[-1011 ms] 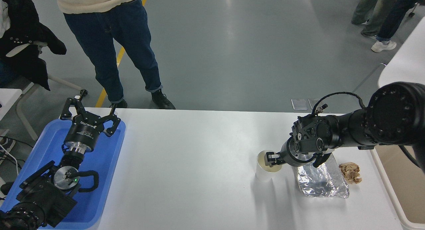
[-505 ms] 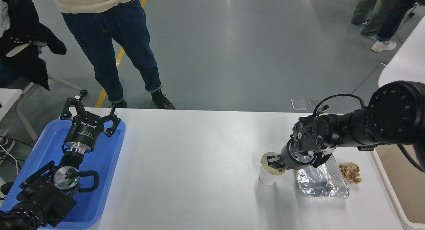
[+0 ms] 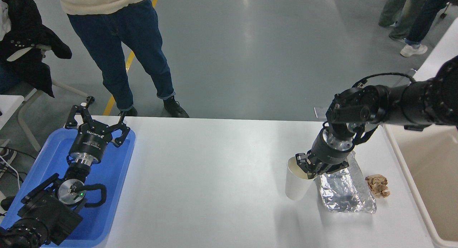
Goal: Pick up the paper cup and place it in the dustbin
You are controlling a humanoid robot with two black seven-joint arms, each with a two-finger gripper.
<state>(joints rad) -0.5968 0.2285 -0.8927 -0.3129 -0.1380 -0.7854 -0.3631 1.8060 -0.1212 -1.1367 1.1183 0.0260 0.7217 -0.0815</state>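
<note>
The paper cup (image 3: 297, 181) is being pinched at its rim by the right end effector (image 3: 310, 167); it should be kept level toward the dustbin (image 3: 425, 190).

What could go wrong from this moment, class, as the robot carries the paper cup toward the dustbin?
1. The right pincer seems to pinch only the rim of the paper cup, one finger inside; the thin wall may crush or slip free.
2. The crumpled foil tray and brown scrap lie between the cup and the dustbin; a low carry could drag them along.
3. A low cup might also strike the bin's thick rim.
</note>
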